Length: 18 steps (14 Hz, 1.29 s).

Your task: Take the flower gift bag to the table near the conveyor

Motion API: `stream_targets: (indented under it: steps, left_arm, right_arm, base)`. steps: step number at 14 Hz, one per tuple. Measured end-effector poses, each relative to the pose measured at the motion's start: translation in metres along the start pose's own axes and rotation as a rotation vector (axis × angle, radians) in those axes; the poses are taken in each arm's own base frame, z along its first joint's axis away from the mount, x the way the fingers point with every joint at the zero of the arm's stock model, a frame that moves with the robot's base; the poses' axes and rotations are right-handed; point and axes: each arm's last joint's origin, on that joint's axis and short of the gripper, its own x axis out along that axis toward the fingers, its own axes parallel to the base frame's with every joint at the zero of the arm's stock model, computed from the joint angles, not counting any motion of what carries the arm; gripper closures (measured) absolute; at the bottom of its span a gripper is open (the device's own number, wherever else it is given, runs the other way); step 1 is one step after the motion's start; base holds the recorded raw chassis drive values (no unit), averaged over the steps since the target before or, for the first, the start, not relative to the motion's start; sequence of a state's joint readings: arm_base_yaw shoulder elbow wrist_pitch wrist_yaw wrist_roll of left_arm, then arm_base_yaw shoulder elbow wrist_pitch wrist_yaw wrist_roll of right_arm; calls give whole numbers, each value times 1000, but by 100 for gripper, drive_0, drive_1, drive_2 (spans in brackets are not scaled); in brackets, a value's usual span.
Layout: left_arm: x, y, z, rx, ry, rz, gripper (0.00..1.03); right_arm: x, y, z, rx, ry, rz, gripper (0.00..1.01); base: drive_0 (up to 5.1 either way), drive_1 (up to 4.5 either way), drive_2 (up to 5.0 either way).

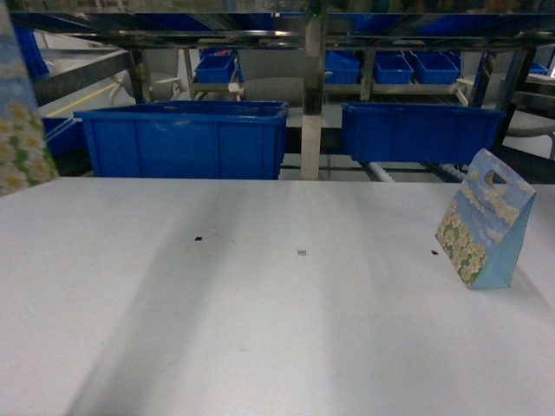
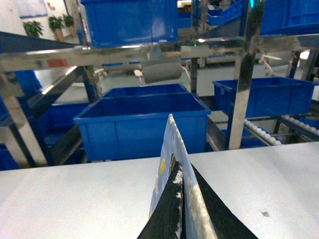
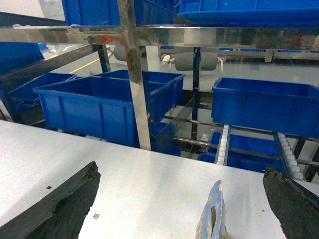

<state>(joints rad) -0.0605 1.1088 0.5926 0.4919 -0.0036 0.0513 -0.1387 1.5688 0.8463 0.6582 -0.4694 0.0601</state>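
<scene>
Far left, our left gripper [image 2: 180, 211] is clamped on a flower gift bag [image 2: 172, 164], held above the table [image 1: 260, 329] w/ the conveyor [image 2: 149, 50] behind. Risk: thin paper may slip or tip on release. At right a second bag [image 1: 486, 221] stands upright clear of our right gripper [image 3: 199, 209]'s spread fingers, untouched.

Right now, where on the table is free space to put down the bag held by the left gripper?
The table is bare from its left edge to the standing flower bag at right. The far edge is crowded by blue bins.
</scene>
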Motion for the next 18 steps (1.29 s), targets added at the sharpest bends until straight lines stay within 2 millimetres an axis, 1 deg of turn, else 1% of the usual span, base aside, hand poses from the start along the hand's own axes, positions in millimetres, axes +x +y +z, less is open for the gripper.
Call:
stream_targets:
  steps: [1, 2, 3, 4, 5, 6, 7, 9, 11, 18]
  left_arm:
    - [20, -4, -7, -18, 18, -15, 101]
    - [39, -10, -9, -38, 8, -46, 101]
    - [54, -15, -1, -38, -47, -86, 101]
    - [76, -21, 15, -33, -133, -138, 101]
    - [100, -10, -12, -26, -62, -131, 101]
    - [106, -7, -19, -32, -44, -121, 101]
    - [112, -4, -22, -42, -45, -106, 101]
    - [122, -9, -31, -43, -24, -117, 101]
    - [122, -13, -38, -44, 6, -106, 101]
    - [122, -12, -37, -44, 1, -101, 101]
  right_arm:
    - [0, 0, 0, 1, 1, 0, 3]
    - [0, 0, 0, 1, 1, 0, 3]
    - [0, 0, 0, 0, 1, 0, 3]
    - [0, 0, 0, 1, 1, 0, 3]
    - [0, 0, 0, 1, 1, 0, 3]
    - [0, 0, 0, 1, 1, 0, 3]
    - [0, 0, 0, 1, 1, 1, 3]
    - [0, 0, 0, 0, 1, 0, 3]
    - [0, 0, 0, 1, 1, 0, 3]
    - [0, 0, 0, 1, 1, 0, 3]
  base:
    - [0, 0, 0]
    - [0, 0, 0]
    - [0, 0, 0]
    - [0, 0, 0]
    - [0, 0, 0]
    - [0, 0, 0]
    - [0, 0, 0]
    - [0, 0, 0]
    - [0, 0, 0]
    - [0, 0, 0]
